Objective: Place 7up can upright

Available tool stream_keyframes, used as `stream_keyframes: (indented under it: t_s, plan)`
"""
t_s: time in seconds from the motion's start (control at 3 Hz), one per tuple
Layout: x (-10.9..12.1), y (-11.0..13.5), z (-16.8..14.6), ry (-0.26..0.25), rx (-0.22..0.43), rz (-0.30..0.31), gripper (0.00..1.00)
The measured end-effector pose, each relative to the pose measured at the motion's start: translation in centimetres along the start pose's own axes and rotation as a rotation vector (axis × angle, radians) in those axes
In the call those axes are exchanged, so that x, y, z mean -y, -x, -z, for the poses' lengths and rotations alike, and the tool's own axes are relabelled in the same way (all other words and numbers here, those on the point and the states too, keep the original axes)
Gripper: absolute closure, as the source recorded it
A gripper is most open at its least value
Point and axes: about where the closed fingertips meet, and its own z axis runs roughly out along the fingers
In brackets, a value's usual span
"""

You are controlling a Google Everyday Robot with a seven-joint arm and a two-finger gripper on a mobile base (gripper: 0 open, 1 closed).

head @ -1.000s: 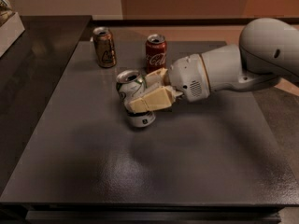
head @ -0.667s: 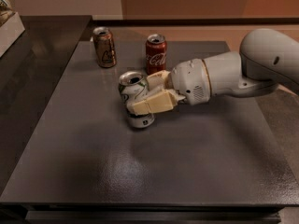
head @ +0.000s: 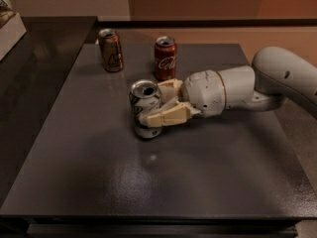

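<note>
The 7up can [head: 145, 104], silver-white with green lettering, stands nearly upright on the dark grey table [head: 148, 182], its open top facing up and toward the camera. My gripper [head: 159, 103] reaches in from the right and is opening around the can, one cream finger behind it and one finger [head: 166, 116] across its front side. The can's base rests on or just at the table surface.
A red Coca-Cola can [head: 165, 57] stands upright just behind the gripper. A brown-gold can [head: 110, 49] stands upright at the back left. A white box edge [head: 10, 26] sits at the far left on a darker counter. The arm [head: 277, 83] spans the right side.
The can has been tipped from a tilted pose to nearly upright, and the gripper with it has shifted slightly.
</note>
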Motion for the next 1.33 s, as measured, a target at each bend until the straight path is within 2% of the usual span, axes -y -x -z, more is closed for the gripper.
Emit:
stream_keyframes:
  t_s: [0.33,0.67,1.0,1.33]
  plan:
    - [-0.2,-0.6,0.2,0.023,0.017,0.032,0.36]
    - [-0.3,-1.2,0.4,0.036,-0.009,0.053,0.12]
    - [-0.5,-1.9,0.6,0.043,-0.033,0.059,0.00]
    - [-0.5,-1.9,0.6,0.043,-0.033,0.059,0.00]
